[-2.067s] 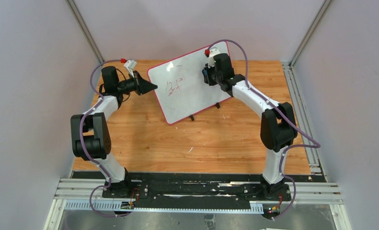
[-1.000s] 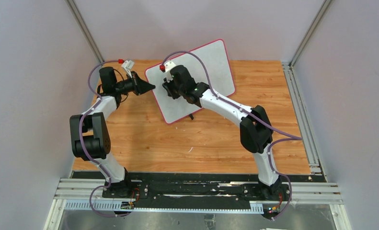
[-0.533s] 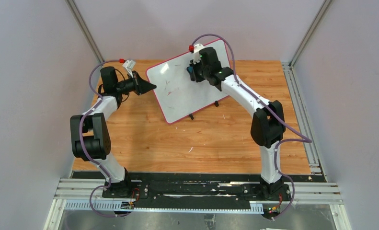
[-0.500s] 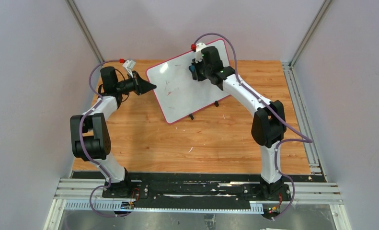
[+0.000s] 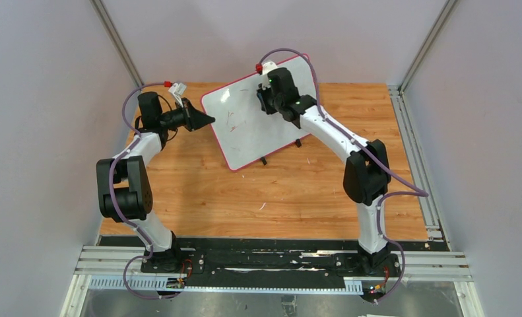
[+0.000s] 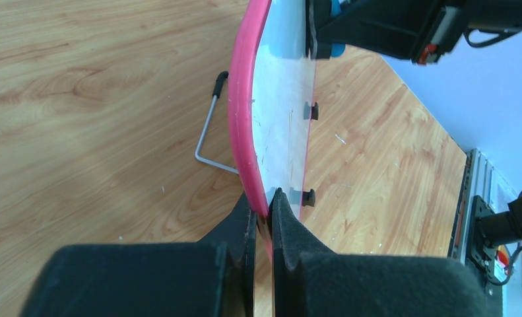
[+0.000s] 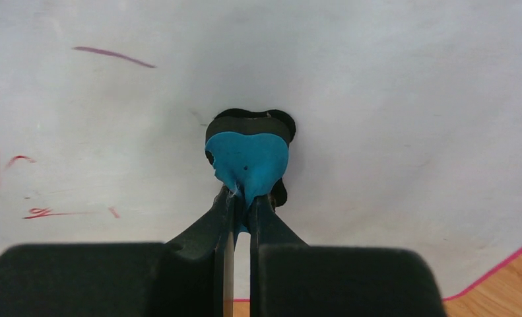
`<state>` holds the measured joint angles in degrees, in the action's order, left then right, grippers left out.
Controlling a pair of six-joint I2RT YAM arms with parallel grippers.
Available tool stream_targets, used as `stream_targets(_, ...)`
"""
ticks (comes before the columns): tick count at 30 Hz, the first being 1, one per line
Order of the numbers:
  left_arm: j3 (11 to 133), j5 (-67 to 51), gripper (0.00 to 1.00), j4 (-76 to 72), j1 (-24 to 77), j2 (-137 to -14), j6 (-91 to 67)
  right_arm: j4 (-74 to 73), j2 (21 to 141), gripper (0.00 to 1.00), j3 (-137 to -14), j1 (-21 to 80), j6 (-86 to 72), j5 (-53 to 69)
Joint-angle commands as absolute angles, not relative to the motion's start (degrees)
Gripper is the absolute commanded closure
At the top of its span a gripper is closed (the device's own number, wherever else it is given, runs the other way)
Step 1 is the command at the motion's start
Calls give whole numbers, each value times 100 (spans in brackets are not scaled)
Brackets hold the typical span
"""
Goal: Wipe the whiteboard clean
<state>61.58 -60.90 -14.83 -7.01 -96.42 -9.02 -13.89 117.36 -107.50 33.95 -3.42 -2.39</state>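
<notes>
The whiteboard (image 5: 248, 129) stands tilted on the wooden table, white with a red-pink frame and two small black feet. A few faint red marks (image 7: 43, 212) remain on its left part. My left gripper (image 5: 210, 119) is shut on the board's left edge (image 6: 245, 132), its jaws pinching the pink frame. My right gripper (image 5: 263, 99) is shut on a blue-and-black eraser (image 7: 248, 158), which presses against the board's upper middle. A longer red stroke (image 7: 113, 56) shows above and left of the eraser.
A thin metal wire stand (image 6: 208, 135) props the board from behind. The wooden tabletop (image 5: 278, 191) stretches in front of the board. Grey walls enclose the cell, and a metal rail (image 5: 416, 152) runs along the right side.
My right arm swept the eraser from the board's left part to its upper middle. Most of the red writing is gone. The left gripper and the board have not moved.
</notes>
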Motion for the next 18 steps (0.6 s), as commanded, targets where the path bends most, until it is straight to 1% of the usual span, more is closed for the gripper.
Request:
stream_targets(1,6012,-5926,100,-1398,-619,-9601,43,-1269,12088,99,-11018,4181,-413,-41)
stream_targets(9,6012,-5921,100,-1365,-618,-9569,53,-1335,12436,99,-11297,4889,-449,122)
stream_targets(18,6003,-5907,100,-1292,-607,-9546,111,-1356,12545,99,-11297,4825,-273,-114)
